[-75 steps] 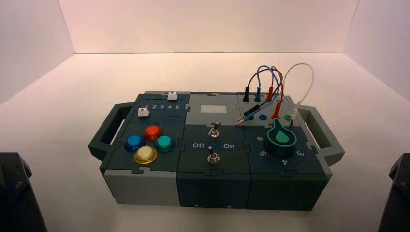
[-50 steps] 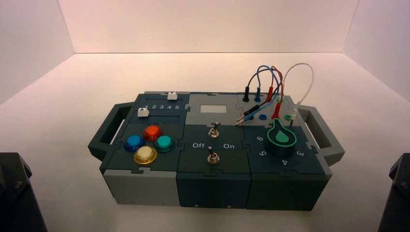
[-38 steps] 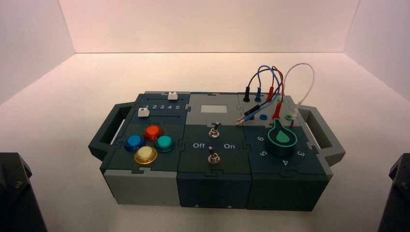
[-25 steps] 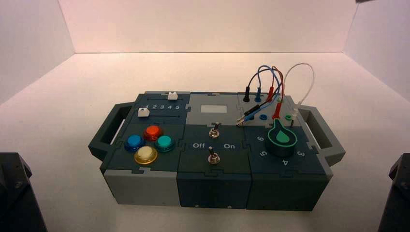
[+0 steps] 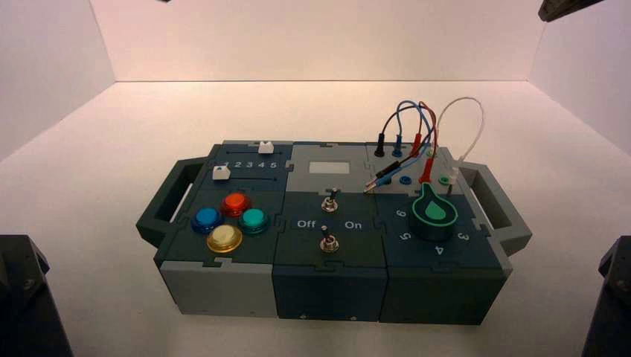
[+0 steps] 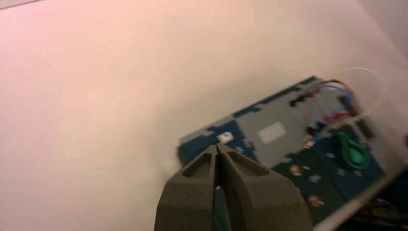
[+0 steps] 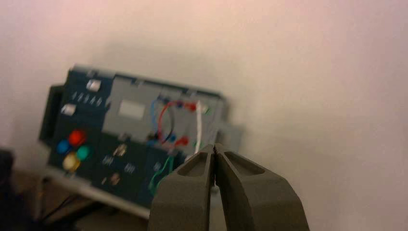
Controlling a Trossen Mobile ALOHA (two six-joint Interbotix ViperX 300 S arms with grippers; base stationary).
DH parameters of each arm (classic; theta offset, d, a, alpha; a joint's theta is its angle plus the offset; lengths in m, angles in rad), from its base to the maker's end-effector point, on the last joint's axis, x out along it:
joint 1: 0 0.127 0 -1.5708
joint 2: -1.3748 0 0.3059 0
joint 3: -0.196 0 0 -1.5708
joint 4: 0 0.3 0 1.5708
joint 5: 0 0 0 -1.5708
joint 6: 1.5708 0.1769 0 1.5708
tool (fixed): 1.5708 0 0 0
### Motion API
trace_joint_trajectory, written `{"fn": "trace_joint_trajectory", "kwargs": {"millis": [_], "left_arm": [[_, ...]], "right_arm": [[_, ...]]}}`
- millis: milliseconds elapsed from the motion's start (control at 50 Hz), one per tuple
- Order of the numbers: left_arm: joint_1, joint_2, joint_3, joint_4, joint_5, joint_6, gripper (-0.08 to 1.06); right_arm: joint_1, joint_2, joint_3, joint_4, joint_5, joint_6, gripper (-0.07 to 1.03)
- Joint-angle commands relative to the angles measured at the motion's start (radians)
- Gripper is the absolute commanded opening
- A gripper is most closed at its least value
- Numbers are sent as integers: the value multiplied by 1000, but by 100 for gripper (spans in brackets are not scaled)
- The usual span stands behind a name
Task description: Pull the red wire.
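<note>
The red wire (image 5: 431, 119) loops above the back right of the box (image 5: 331, 279), with one red plug (image 5: 415, 141) in the back row of sockets and the other (image 5: 425, 172) in the front row. From the right wrist view the red wire (image 7: 161, 120) lies far below. My right gripper (image 7: 213, 146) is shut on nothing, high above the box. My left gripper (image 6: 218, 147) is also shut on nothing, high over the box's left side. A dark piece of the right arm (image 5: 565, 7) shows at the top right corner of the high view.
A white cable (image 5: 469, 126) arcs beside the red wire, and a blue cable (image 5: 402, 108) crosses it. A loose black plug (image 5: 383, 175) lies by the sockets. The green knob (image 5: 433, 212), two toggle switches (image 5: 328, 201), coloured buttons (image 5: 224, 238) and white sliders (image 5: 219, 173) fill the box top.
A dark piece of the right arm has come into the top right corner of the high view. The box and wires have not moved.
</note>
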Motion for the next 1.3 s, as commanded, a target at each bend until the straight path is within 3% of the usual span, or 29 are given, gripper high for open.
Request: {"fn": "trace_joint_trajectory", "kwargs": {"millis": [20, 180, 280, 500, 740, 880, 1160, 1300], "left_arm": [[-40, 8, -34, -28, 6, -14, -3], [-89, 14, -26, -74, 17, -35, -3], [-123, 25, -18, -87, 17, -52, -3], [-213, 54, 14, -87, -31, -104, -3], [-293, 64, 69, -87, -115, -178, -3], [-328, 77, 92, -89, -160, -204, -3], [-377, 114, 106, -87, -210, -229, -3], [-387, 132, 106, -89, -219, -230, -3]], "right_arm": [[3, -3, -32, 41, 71, -12, -2], [15, -18, -32, 97, 141, -28, -2], [52, -28, -29, 104, 161, -28, -2], [150, -8, 0, 110, 170, -26, -2], [156, 34, 37, 110, 169, -41, -2], [166, 54, 51, 112, 173, -44, -2], [282, 150, 48, 109, 161, -44, -2], [298, 199, 23, 97, 149, -54, 2]]}}
